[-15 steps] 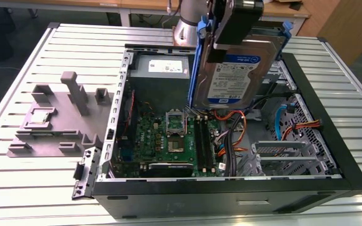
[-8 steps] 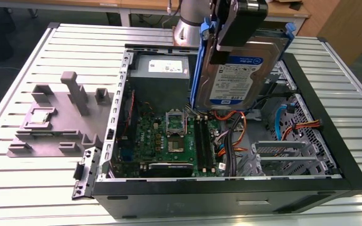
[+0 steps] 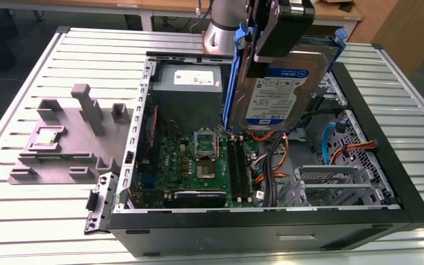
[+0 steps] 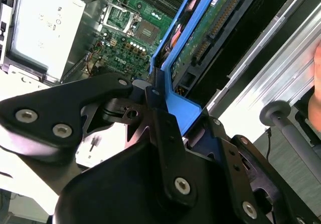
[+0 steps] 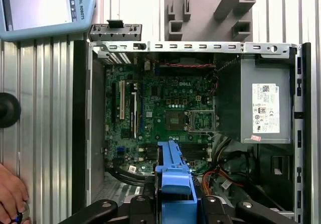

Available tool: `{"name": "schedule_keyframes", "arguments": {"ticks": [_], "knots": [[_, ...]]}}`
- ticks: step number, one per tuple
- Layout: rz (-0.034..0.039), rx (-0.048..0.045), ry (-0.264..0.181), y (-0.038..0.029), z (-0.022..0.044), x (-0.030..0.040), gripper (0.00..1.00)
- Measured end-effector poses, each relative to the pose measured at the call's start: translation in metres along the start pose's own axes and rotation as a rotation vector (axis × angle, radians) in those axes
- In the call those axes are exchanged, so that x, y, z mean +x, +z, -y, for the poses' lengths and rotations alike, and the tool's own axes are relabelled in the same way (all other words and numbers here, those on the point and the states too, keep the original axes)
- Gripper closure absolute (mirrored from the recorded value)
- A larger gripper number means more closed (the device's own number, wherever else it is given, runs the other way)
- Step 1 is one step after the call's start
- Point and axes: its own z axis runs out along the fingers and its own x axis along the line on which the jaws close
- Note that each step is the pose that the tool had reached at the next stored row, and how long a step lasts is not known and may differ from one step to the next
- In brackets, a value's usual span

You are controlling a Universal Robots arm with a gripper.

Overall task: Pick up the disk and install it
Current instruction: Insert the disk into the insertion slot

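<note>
The tool (image 3: 254,62) is closed on the disk (image 3: 289,91), which is held on edge, nearly upright, clear of the open computer case (image 3: 271,227). Its labelled face is turned toward the exterior view. The grip is taken on the blue rail (image 3: 234,83) along the disk's edge. In the second wrist view the black fingers (image 4: 160,123) are seen clamped against that rail.

In the exterior view, the disk is hung at about 1 o'clock over the case interior, above the motherboard (image 3: 205,165) and the orange cables (image 3: 271,165). The grey power-supply box (image 3: 190,88) is seated at 11 o'clock inside the case, just beside the rail. A grey moulded fixture (image 3: 72,138) is laid on the slatted tabletop (image 3: 42,221) at 9 o'clock from the case, just beside its wall. In the first wrist view a person's hand (image 5: 11,199) is seen on the tabletop outside the case.
</note>
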Motion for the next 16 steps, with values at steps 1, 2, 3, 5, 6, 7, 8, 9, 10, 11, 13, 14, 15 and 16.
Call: {"name": "schedule_keyframes", "arguments": {"ticks": [1, 2, 3, 5, 6, 7, 8, 9, 10, 11, 13, 14, 15, 16], "knots": [[0.0001, 0.0000, 0.000, 0.0000, 0.0000, 0.0000, 0.63], [0.0001, 0.0000, 0.000, 0.0001, 0.0000, 0.0000, 0.63], [0.0002, 0.0001, 0.000, 0.0001, 0.0000, 0.0000, 0.63], [0.0001, 0.0000, 0.000, 0.0000, 0.0000, 0.0003, 0.63], [0.0001, 0.0000, 0.000, 0.0000, 0.0000, 0.0007, 0.63], [0.0002, 0.0001, 0.000, 0.0001, 0.0000, 0.0013, 0.63], [0.0000, 0.0000, 0.000, 0.0001, 0.0001, 0.0021, 0.63], [0.0001, 0.0000, 0.000, 0.0001, 0.0001, 0.0031, 0.63], [-0.0001, 0.0000, 0.000, 0.0001, 0.0001, 0.0041, 0.63], [-0.0004, 0.0000, 0.000, 0.0002, 0.0001, 0.0053, 0.63], [-0.0011, 0.0001, 0.000, 0.0003, 0.0002, 0.0080, 0.63], [-0.0016, 0.0001, 0.000, 0.0003, 0.0002, 0.0093, 0.63], [-0.0022, 0.0001, 0.000, 0.0003, 0.0002, 0.0106, 0.63], [-0.0028, 0.0001, 0.000, 0.0003, 0.0003, 0.0120, 0.63]]}}
